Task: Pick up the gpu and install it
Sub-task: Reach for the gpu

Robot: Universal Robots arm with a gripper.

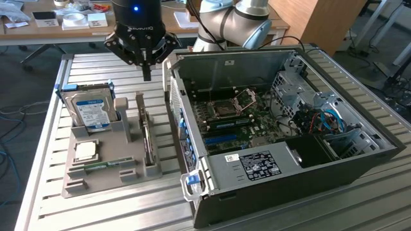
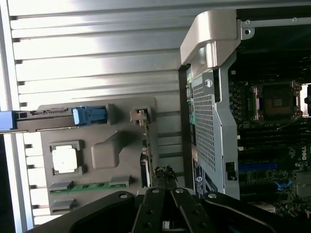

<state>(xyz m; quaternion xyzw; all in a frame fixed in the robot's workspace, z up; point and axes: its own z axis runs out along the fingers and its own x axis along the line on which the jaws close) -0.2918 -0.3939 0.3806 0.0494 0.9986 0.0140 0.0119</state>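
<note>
Claw: gripper (image 1: 146, 75) fingers pressed together, pinching nothing, hanging above the gpu (image 1: 147, 139).
Gpu: on edge in the gray holder tray (image 1: 115, 150), untouched.
Beside tray: open computer case (image 1: 321, 179).

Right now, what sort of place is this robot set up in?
Probably a robotics lab or workshop in an office-like room. An open computer case lies on a slatted metal workbench beside a grey tray of computer parts, and a cluttered wooden desk stands behind.
</note>
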